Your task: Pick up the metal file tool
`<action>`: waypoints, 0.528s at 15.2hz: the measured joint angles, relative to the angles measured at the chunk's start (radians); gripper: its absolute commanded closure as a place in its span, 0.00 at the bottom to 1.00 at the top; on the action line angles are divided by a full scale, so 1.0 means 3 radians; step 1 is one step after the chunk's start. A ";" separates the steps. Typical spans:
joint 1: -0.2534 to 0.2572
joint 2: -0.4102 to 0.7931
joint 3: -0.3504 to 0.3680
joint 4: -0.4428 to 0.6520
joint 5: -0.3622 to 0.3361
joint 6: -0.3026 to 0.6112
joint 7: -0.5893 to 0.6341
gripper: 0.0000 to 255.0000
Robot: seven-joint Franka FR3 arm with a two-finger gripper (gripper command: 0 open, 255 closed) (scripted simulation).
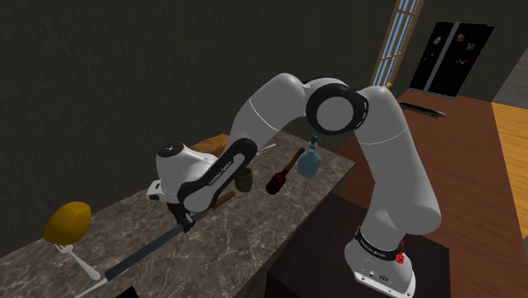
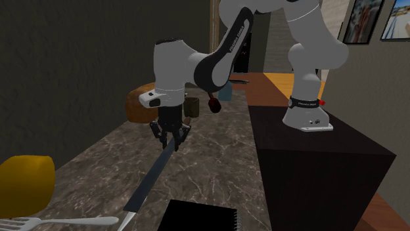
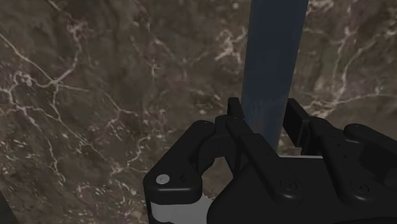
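**Blue-grey file (image 3: 272,57) between open fingers at one end**

The end effector (image 3: 264,121) is open around the file; the far tip rests on the marble worktop (image 3: 95,95) just beside the fork (image 2: 66,222). Close, then lift slowly and straight, lest the long overhang pivot.

In the wrist view my gripper (image 3: 264,111) hides one end of the file (image 3: 273,63); the picture's edge cuts off the other. The second exterior view's edges crop the fork (image 2: 66,222), yellow fruit (image 2: 23,184) and black notebook (image 2: 197,216).

light: dim | walls (image 1: 127,68): near-black | arm (image 1: 398,161): brightly lit
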State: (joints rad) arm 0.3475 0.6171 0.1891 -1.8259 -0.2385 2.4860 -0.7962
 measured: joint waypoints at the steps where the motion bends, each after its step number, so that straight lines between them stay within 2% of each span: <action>1: 0.0000 0.0000 0.0000 0.0000 0.0000 0.0000 0.0000 1.00; 8: -0.0012 -0.0071 0.0018 0.0000 0.0022 -0.0071 -0.0017 1.00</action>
State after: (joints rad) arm 0.3438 0.5959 0.1946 -1.8259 -0.2319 2.4646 -0.8013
